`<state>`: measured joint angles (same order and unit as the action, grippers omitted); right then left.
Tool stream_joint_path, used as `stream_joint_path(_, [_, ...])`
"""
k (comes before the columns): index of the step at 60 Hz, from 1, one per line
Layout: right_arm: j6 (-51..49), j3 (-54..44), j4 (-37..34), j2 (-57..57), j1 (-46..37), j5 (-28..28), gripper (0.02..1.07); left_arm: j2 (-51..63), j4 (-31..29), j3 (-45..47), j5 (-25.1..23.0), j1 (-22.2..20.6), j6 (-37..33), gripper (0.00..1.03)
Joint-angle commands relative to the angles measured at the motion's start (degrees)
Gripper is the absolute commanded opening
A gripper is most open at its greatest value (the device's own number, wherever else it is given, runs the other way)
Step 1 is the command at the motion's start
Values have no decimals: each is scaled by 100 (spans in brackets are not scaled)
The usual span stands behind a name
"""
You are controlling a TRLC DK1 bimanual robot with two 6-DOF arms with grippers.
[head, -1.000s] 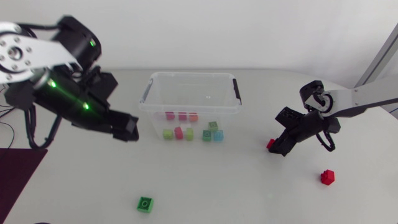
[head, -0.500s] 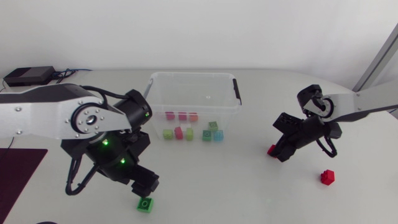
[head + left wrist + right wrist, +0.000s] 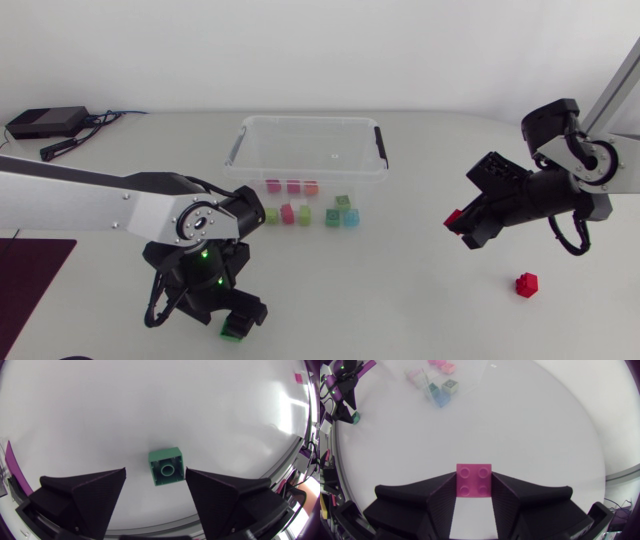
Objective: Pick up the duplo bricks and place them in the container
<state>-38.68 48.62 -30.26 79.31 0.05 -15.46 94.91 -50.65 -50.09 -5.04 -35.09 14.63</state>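
A green brick (image 3: 166, 466) lies on the white table near its front edge. My left gripper (image 3: 155, 472) stands open over the brick, one finger on each side; the brick sits close to one finger and clear of the other. From above, the left gripper (image 3: 241, 316) covers most of the green brick (image 3: 233, 331). My right gripper (image 3: 474, 477) is shut on a red brick (image 3: 474, 484) and holds it above the table at the right, where the head view shows the gripper (image 3: 463, 224) with the brick (image 3: 453, 217) at its tip. A second red brick (image 3: 526, 285) rests on the table.
The clear container (image 3: 308, 135) with black handles stands at the back middle, with several coloured bricks (image 3: 305, 213) inside. In the right wrist view the container (image 3: 427, 389) lies far ahead of the gripper.
My left arm swung from beside the container down to the green brick at the front. My right gripper shut on the red brick and lifted it up and to the right.
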Motion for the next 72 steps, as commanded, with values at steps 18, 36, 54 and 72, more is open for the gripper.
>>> stream_joint_path(18, [317, -63, -182, -355, 197, -53, 21, 423, -67, -203, -340, -15, 207, 69])
stream_joint_path(36, [326, -142, -147, -337, 232, -53, 21, 598, -252, -529, -331, 257, 312, 60])
stream_joint_path(54, [273, -134, -138, -363, 205, -53, 22, 853, -384, -678, -331, 459, 338, 59])
stream_joint_path(72, [238, -195, -68, -328, 188, -53, 22, 1099, -832, -1126, -322, 618, 374, 59])
